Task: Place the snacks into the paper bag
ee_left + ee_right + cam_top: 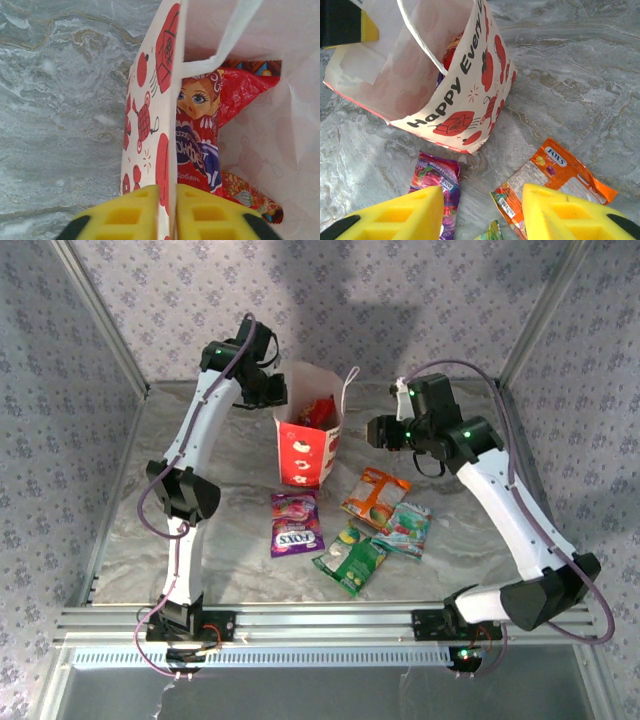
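The red-and-white paper bag (308, 445) stands upright at the table's middle back, mouth open. My left gripper (167, 192) is shut on its left wall (150, 100), one pad inside and one outside. The larger red packet (200, 130) lies inside the bag (465, 90). My right gripper (482, 192) hangs open and empty to the right of the bag, above the table. On the table in front of the bag lie the purple FOX'S packet (296, 523), the orange packet (375, 497), the teal packet (405, 528) and the green packet (350, 560).
A white string handle (420, 40) hangs across the bag's mouth. The marbled grey table (230, 480) is fenced by aluminium rails and patterned walls. The purple packet (437, 175) and orange packet (555, 165) lie in view of my right wrist camera.
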`<move>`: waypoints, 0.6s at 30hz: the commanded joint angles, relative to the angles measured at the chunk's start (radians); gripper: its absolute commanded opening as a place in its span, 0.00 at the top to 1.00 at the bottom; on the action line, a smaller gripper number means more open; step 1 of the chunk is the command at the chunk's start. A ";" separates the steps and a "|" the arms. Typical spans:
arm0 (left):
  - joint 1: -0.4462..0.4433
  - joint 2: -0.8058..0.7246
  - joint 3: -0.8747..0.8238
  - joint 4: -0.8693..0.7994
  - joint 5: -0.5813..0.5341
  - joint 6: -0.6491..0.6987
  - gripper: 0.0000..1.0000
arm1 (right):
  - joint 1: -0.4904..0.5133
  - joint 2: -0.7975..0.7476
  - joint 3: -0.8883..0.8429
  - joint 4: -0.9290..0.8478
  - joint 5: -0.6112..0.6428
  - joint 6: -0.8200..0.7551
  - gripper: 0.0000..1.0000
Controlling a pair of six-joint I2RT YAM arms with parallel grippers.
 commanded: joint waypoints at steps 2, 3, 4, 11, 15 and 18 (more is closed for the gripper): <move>-0.004 0.000 0.040 -0.051 -0.050 0.018 0.94 | -0.007 -0.037 -0.042 -0.002 -0.037 0.014 0.54; -0.001 -0.003 0.035 -0.054 -0.054 0.017 0.96 | -0.005 -0.041 -0.050 -0.003 -0.043 0.016 0.54; 0.002 -0.008 0.026 -0.056 -0.057 0.015 0.98 | -0.004 -0.042 -0.059 -0.001 -0.054 0.021 0.54; 0.054 -0.125 -0.196 0.033 -0.069 -0.025 1.00 | 0.020 -0.048 -0.136 0.038 -0.113 0.051 0.53; 0.084 -0.217 -0.340 0.113 -0.057 -0.033 1.00 | 0.057 -0.040 -0.159 0.040 -0.125 0.052 0.52; 0.100 -0.254 -0.391 0.130 -0.054 -0.022 1.00 | 0.089 -0.024 -0.182 0.041 -0.126 0.062 0.51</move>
